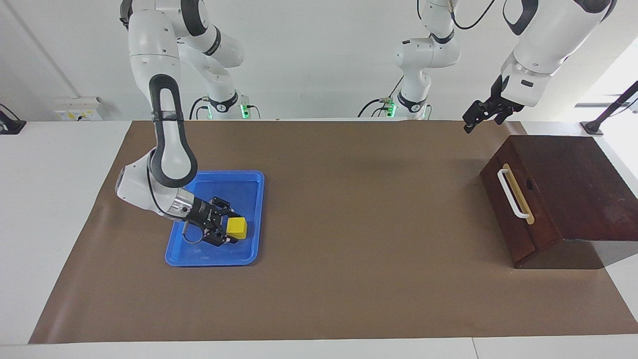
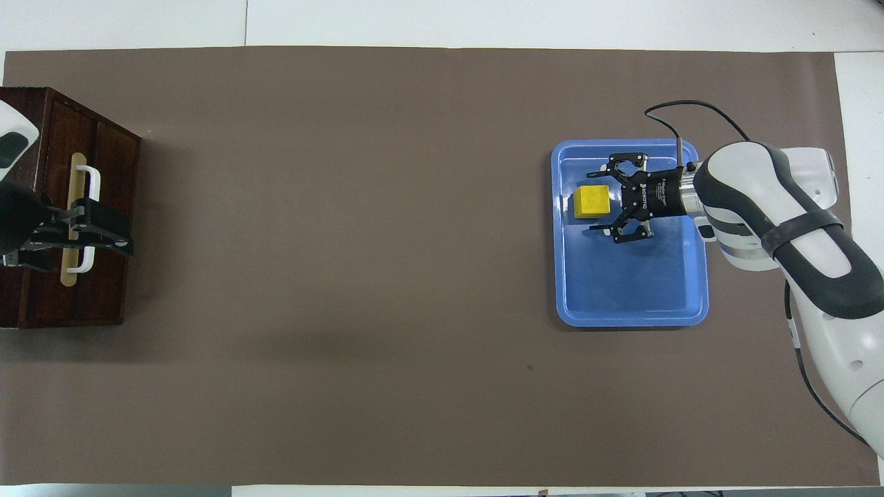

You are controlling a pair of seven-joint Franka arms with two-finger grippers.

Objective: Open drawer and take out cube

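Note:
The drawer (image 1: 508, 214) is shut, flush in the dark wooden box (image 1: 573, 184) at the left arm's end of the table; its white handle (image 1: 513, 194) faces the table's middle. The drawer also shows in the overhead view (image 2: 114, 166). The yellow cube (image 1: 237, 228) lies in the blue tray (image 1: 249, 187) at the right arm's end. My right gripper (image 1: 230, 227) is low in the tray and open, its fingers spread on either side of the cube (image 2: 593, 201). My left gripper (image 1: 478, 117) hangs in the air over the box's front edge, apart from the handle.
Brown paper (image 1: 349, 224) covers the table between the tray and the box. The tray (image 2: 632, 304) has brown paper on its side nearer the robots.

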